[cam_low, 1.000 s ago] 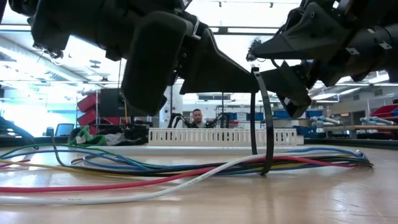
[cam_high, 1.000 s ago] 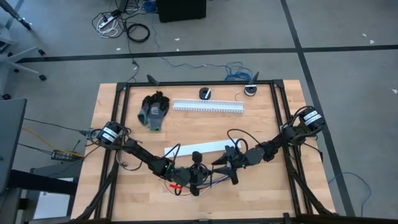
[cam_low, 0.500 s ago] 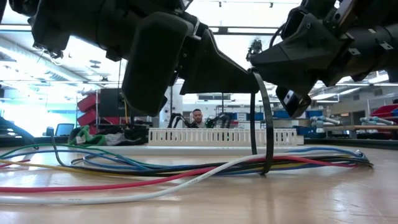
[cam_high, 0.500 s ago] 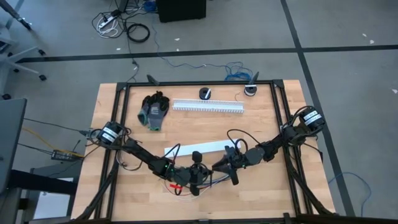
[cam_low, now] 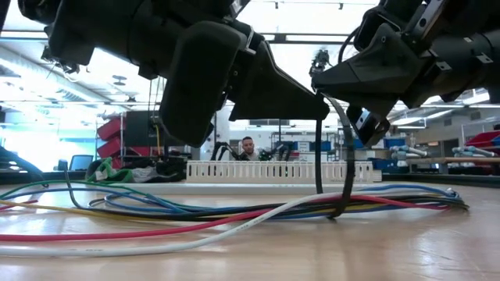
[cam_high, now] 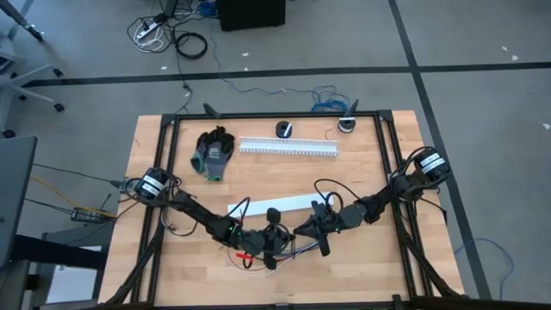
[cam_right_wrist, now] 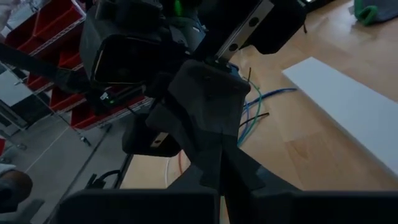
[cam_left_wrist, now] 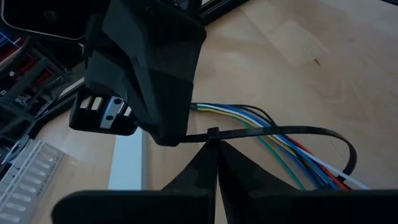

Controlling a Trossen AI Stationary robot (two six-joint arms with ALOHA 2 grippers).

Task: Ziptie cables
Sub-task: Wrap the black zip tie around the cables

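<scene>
Both grippers pinched shut on the zip tie looped around the cables.

I see the cables (cam_low: 234, 209) (a mix of blue, red, white, green and yellow) lying flat on the table (cam_high: 379, 267) near its front edge, and the black zip tie (cam_low: 346, 168) arches over them. My left gripper (cam_left_wrist: 213, 142) is fully closed on the tie's head; my right gripper (cam_low: 332, 92) meets it tip to tip, closed on the strap. Farther back sit a white slotted duct (cam_high: 287, 147), a white strip (cam_high: 288, 203) and a grey glove (cam_high: 213, 152).
</scene>
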